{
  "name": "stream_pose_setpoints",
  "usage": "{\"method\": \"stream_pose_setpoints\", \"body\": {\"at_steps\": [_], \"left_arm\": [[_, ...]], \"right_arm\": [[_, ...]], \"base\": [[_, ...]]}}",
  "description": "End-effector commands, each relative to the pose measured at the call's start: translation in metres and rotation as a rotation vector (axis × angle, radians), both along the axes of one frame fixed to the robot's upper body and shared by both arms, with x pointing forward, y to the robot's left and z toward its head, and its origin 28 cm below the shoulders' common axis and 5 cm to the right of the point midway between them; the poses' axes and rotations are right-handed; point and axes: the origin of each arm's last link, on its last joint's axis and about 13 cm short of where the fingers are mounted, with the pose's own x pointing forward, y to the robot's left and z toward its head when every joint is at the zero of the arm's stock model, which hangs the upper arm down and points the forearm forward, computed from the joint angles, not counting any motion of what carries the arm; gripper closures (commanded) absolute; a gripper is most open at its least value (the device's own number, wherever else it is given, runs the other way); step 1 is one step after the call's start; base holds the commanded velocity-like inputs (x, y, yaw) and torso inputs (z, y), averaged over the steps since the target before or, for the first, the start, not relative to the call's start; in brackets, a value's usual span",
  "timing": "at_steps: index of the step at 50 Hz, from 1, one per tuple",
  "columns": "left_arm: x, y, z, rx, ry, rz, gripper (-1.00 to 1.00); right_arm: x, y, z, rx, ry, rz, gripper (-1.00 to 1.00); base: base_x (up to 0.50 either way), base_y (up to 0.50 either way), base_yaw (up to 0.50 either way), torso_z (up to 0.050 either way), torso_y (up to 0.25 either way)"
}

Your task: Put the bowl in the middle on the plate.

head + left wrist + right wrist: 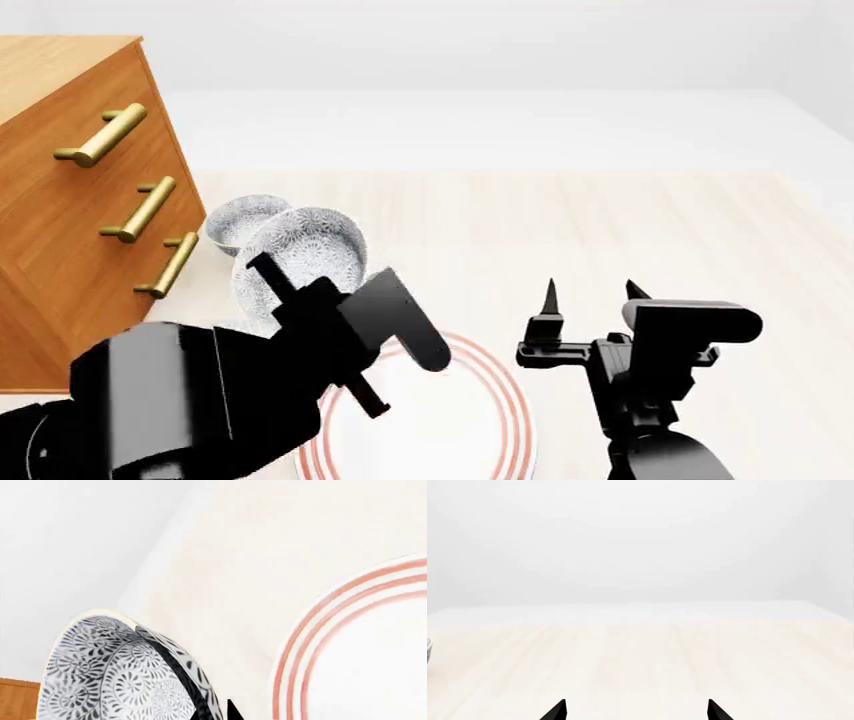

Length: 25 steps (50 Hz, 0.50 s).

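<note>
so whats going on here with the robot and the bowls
The left gripper holds a speckled bowl tilted in the air, just beyond the red-ringed plate on the pale table. Another bowl sits behind it near the wooden drawers. The right gripper is open and idle.

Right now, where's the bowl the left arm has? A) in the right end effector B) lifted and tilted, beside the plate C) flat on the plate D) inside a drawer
B: the bowl sits tilted in the left end effector, above the table, off the plate's ringed rim.
</note>
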Motion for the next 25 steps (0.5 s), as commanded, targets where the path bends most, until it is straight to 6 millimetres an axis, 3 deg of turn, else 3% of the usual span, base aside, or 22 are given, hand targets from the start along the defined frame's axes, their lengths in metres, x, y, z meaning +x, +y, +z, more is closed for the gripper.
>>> {"method": "stream_pose_setpoints", "body": {"at_steps": [1,16,25], "left_arm": [[-0.044,-0.009,-0.001,0.166,-0.069,-0.315,1.00],[-0.059,-0.020,-0.016,0.294,-0.079,-0.536,1.00],[-0.056,-0.024,-0.020,0.331,-0.071,-0.582,1.00]], "right_arm": [[0.000,-0.001,0.004,0.000,-0.011,-0.006,-1.00],[-0.002,-0.001,0.004,-0.001,-0.013,-0.006,-1.00],[-0.002,0.000,0.003,-0.001,-0.012,-0.005,-1.00]], "base": [[0.00,0.00,0.00,0.000,0.000],[0.00,0.00,0.00,0.000,0.001],[0.00,0.00,0.00,0.000,0.000]]}}
